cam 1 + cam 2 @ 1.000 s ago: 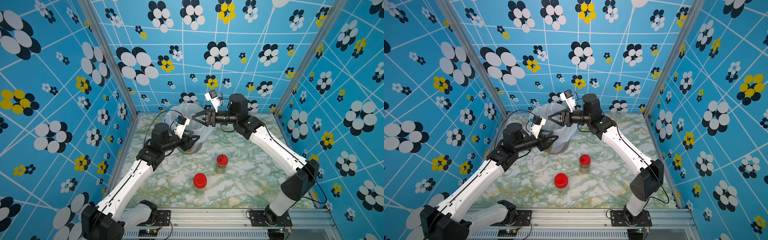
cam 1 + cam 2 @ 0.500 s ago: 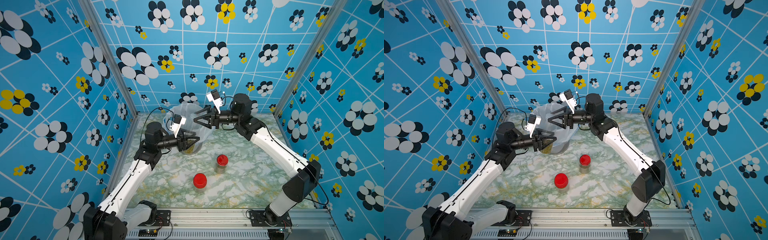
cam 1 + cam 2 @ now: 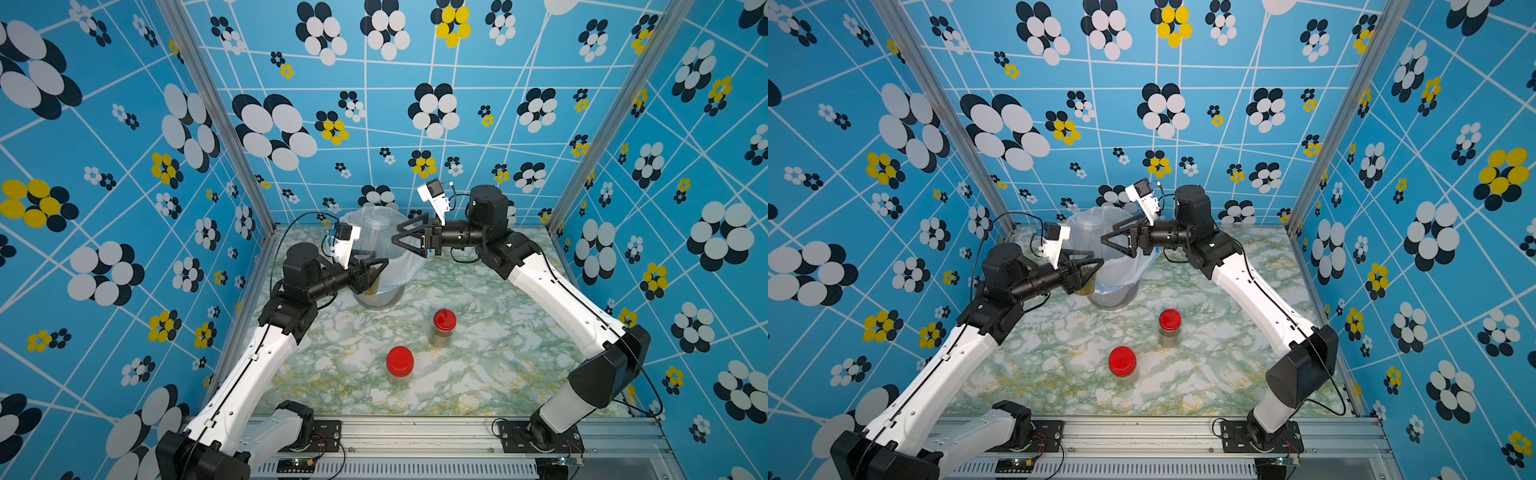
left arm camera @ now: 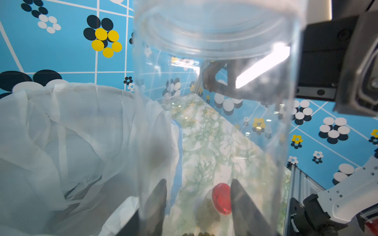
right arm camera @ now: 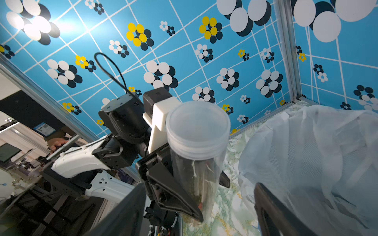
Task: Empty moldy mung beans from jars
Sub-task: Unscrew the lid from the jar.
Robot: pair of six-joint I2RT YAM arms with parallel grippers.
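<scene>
Tall jar [image 3: 374,237] held beside the lined bin [image 3: 390,298].
Both top views: left gripper [image 3: 376,274] clamped low on it, mung beans [image 3: 371,289] at its base, right gripper [image 3: 395,235] spread wide nearby. Left wrist: bag [image 4: 71,132] beside jar. Right wrist: its fingers [image 5: 126,212] stand apart.

The tall clear jar [image 5: 197,147] stands upright in the left gripper [image 3: 376,266], mung beans [image 3: 372,283] at its bottom; two red-lidded jars [image 3: 400,368] [image 3: 443,332] stand on the tabletop [image 3: 478,374].

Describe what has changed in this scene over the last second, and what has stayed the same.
The right gripper opened its jaws next to the top of the tall jar; nothing is seen falling. The left gripper, still shut on that jar, drew it slightly back toward its own side. The two red-lidded jars and the lined bin stayed put.
</scene>
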